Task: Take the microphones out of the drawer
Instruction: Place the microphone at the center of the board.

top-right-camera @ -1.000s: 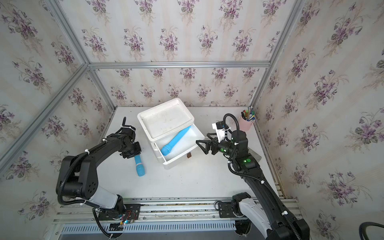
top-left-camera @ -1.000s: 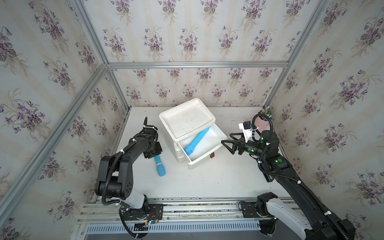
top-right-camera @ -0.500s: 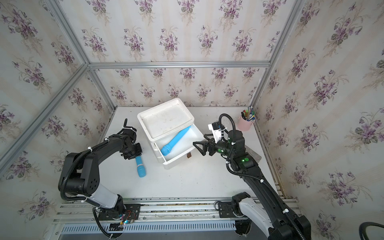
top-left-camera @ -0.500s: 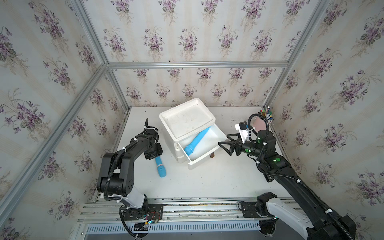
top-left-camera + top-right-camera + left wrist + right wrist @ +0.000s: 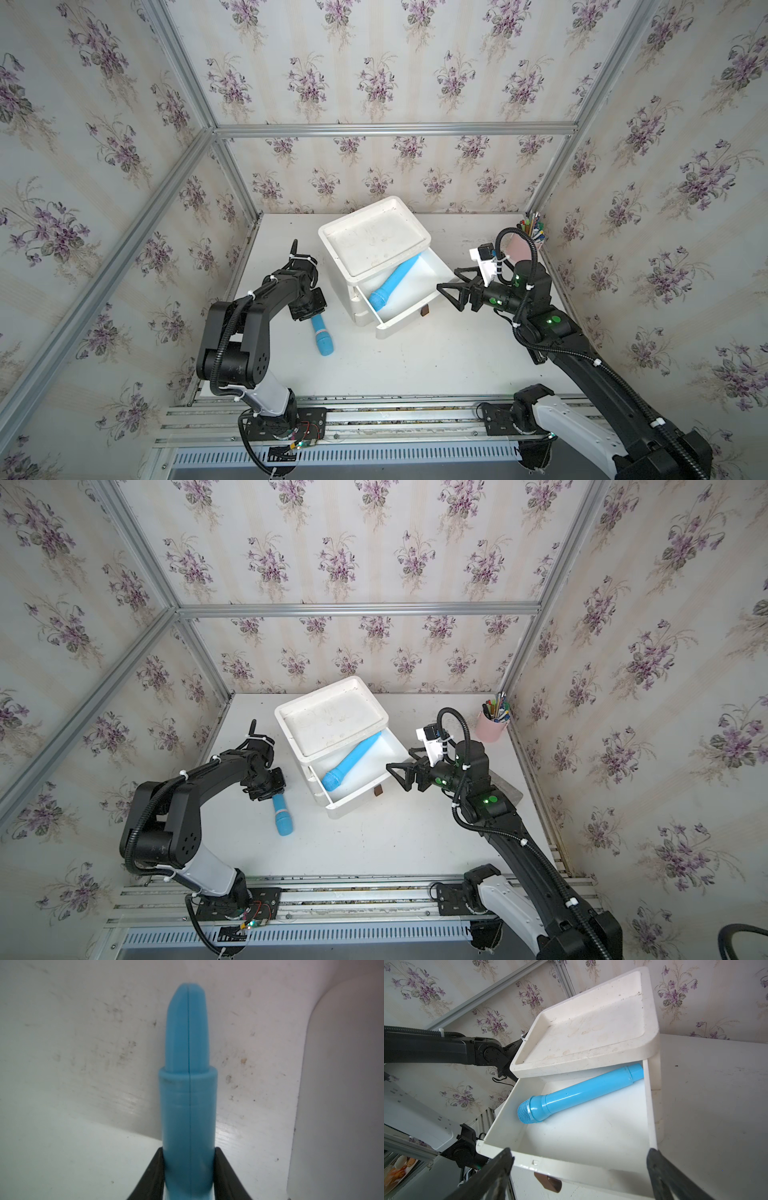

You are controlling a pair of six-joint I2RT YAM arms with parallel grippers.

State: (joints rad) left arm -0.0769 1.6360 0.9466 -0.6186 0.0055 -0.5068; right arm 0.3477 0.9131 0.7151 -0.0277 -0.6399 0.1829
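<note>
Microphone point(image 5: 583, 1093): sky-blue plastic cylinder, mesh head, diagonal inside open white plastic drawer point(image 5: 581, 1165), head nearest front.
Left gripper point(image 5: 188, 1159): clenched on second blue plastic microphone point(image 5: 322, 338), left of drawer.
Right gripper point(image 5: 447, 279): spread wide, right of drawer front.

- Scuffed white tabletop point(image 5: 436, 365) carries three things.
- White plastic drawer cabinet point(image 5: 374, 245), centre-back.
- Blue plastic microphone point(image 5: 323, 340) lying just left of it.
- Pink pen cup point(image 5: 492, 729), far right corner.
</note>
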